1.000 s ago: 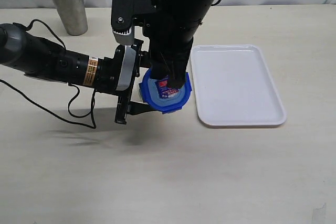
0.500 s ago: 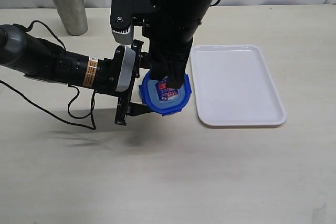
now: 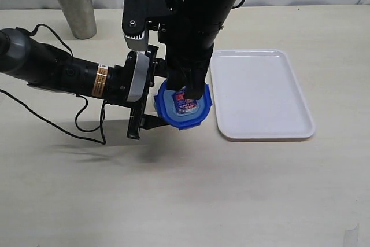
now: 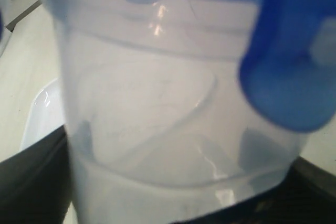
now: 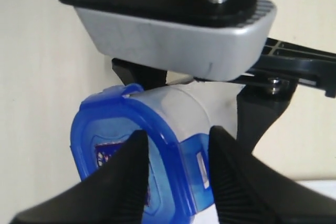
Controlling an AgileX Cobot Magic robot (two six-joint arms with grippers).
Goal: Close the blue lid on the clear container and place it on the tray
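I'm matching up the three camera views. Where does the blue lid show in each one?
Exterior view: the blue lid sits at the picture's centre, just left of the white tray.
Left wrist view: blurred, along the picture's top edge, with one flap at its upper right.
Right wrist view: the picture's lower left.
Shared landmark: the clear container under it.

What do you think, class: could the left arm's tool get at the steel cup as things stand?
Probably not yet: the left tool is closed round the clear container, so it is occupied. Nothing stands between it and the steel cup, so the way seems free once it lets go.
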